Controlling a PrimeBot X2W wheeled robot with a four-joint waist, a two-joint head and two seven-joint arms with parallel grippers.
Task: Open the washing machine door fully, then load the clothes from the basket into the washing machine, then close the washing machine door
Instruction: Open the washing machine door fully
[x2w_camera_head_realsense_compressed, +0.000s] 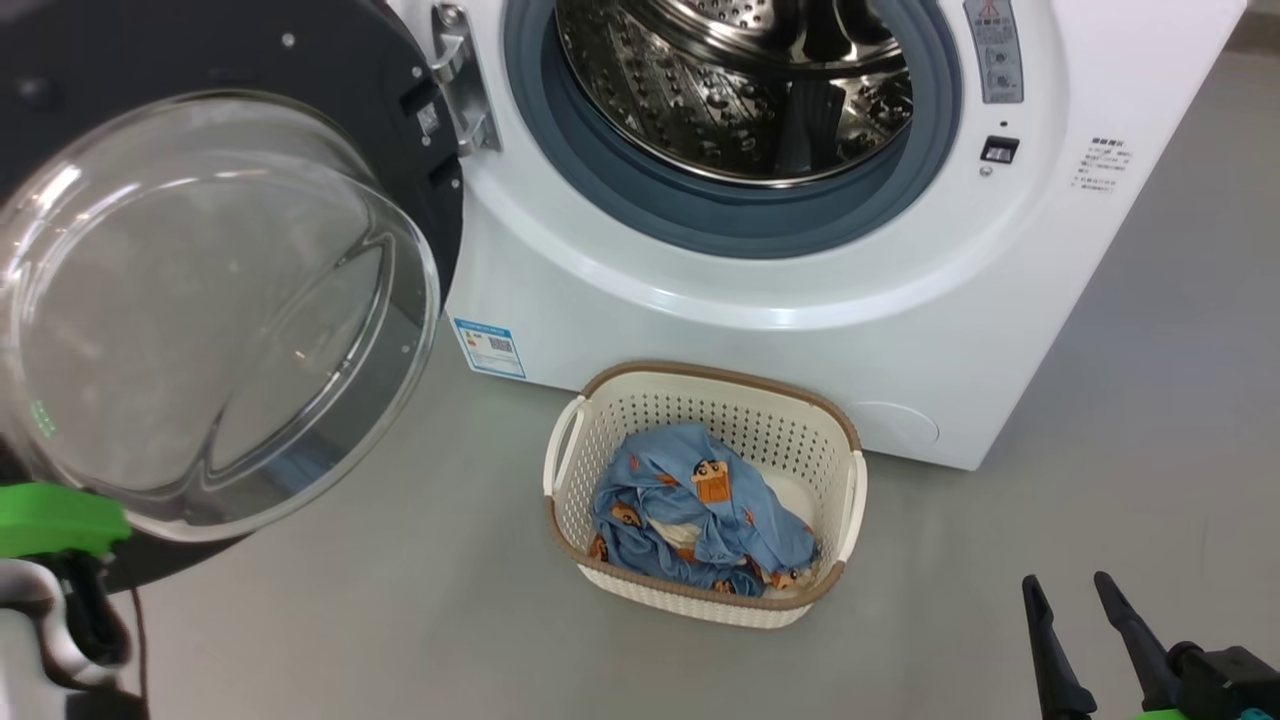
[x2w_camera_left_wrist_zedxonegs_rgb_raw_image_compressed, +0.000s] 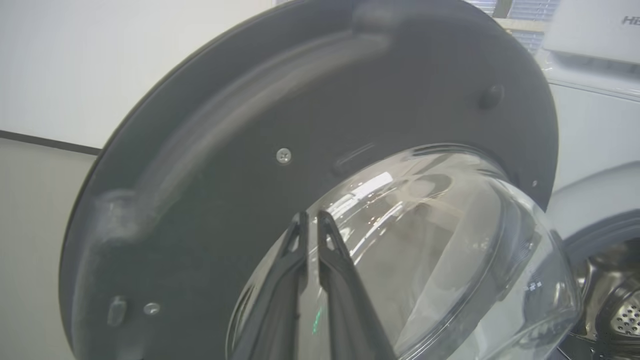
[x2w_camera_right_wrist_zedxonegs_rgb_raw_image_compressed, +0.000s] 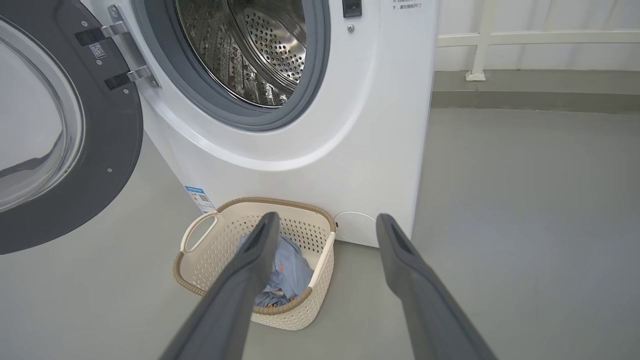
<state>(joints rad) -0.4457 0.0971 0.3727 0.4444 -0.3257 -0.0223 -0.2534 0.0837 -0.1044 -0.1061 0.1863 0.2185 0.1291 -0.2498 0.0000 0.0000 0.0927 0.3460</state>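
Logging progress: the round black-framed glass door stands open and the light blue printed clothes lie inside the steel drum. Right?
No: the light blue printed clothes lie in the cream perforated plastic basket, per the head view. The black-framed glass door does stand open.

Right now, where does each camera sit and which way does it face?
Head: on the head, facing forward and down at washer, open door, basket; right gripper lower right, left arm lower left.
Left wrist: on that wrist, facing the door's inner side along the left gripper, fingers nearly closed.
Right wrist: on that wrist, facing basket and washer along open fingers.
Shared: all three show the door.
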